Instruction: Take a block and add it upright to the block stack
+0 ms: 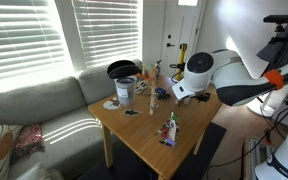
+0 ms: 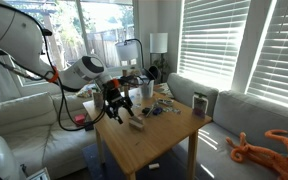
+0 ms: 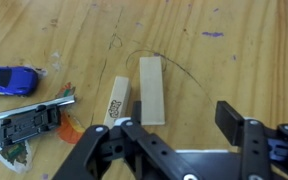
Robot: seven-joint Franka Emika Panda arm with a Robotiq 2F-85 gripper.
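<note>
I'm holding the hand (image 3: pixel 174 128) open and empty over the table (image 3: pixel 224 60), above a wide block (image 3: pixel 151 90) lying flat with a thin block (image 3: pixel 117 98) just beside it — the block stack (image 1: pixel 170 128) is standing near the table's middle. Closing here, I'm risking pinching both together

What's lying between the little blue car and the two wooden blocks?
In the wrist view, mostly bare table between the blue car and the wooden blocks; a grey toy car lies upside down below the blue one.
</note>
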